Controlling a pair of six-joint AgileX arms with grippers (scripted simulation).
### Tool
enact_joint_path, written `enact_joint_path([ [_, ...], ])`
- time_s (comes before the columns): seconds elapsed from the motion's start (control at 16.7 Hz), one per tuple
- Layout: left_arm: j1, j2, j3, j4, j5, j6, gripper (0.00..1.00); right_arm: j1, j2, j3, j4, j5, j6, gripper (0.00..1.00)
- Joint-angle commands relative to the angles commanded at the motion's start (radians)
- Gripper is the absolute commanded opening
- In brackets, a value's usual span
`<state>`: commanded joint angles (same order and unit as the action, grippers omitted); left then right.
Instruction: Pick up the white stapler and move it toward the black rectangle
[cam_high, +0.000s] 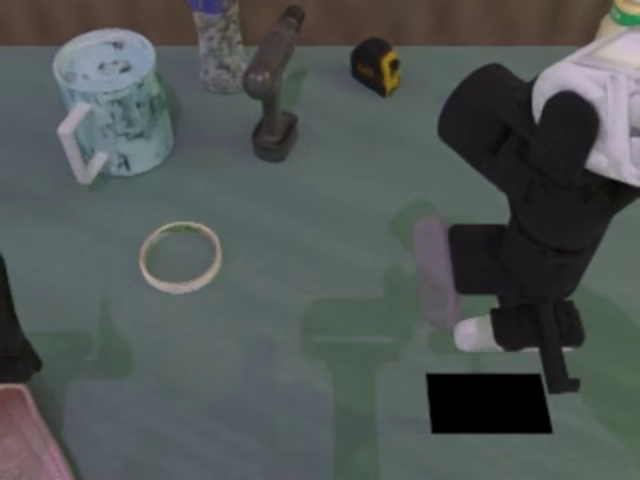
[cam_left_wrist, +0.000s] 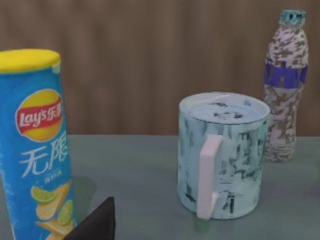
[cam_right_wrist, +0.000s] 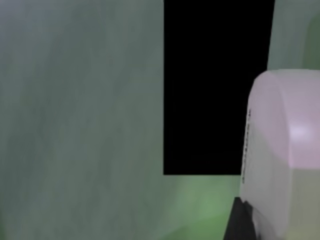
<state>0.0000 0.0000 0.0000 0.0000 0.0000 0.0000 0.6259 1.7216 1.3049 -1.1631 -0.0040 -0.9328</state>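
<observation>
**Stapler carried just short of the black rectangle**

The right end effector (cam_high: 520, 330) is closed on the white stapler (cam_high: 478, 335), whose pale end sticks out toward the top view's left while the rest is hidden under the black fingers. In the right wrist view the stapler (cam_right_wrist: 282, 150) fills the near corner, with the black rectangle (cam_right_wrist: 217, 85) lying flat just past it. From above, the stapler sits just beside the rectangle's (cam_high: 489, 403) far edge, not yet over it; whether it is lifted clear of the surface (cam_high: 300, 250) cannot be told for certain, though the soft shadow beside it suggests it is. The grip across the body probably keeps the long shape level for a short carry toward the patch.

The left end effector (cam_high: 12, 340) is parked at the left edge of the top view; its fingers' state cannot be told.

By count: one stapler, one black rectangle, one white tape ring (cam_high: 180, 257), one mug (cam_high: 110, 100), two bottles (cam_high: 220, 40), one dark drill (cam_high: 272, 85), one tape measure (cam_high: 376, 66) and, in the left wrist view, one crisps can (cam_left_wrist: 35, 145).
</observation>
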Motion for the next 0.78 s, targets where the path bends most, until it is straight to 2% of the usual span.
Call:
enact_joint_path([
  [0.18,0.0,0.0,0.0,0.0,0.0,0.0,1.0,0.004,0.023,-0.05,0.07,0.0,-0.002,0.0],
  [0.54,0.0,0.0,0.0,0.0,0.0,0.0,1.0,0.004,0.111,-0.231,0.357,0.0,0.004,0.0],
  [0.78,0.0,0.0,0.0,0.0,0.0,0.0,1.0,0.006,0.127,-0.263,0.396,0.001,0.003,0.0],
])
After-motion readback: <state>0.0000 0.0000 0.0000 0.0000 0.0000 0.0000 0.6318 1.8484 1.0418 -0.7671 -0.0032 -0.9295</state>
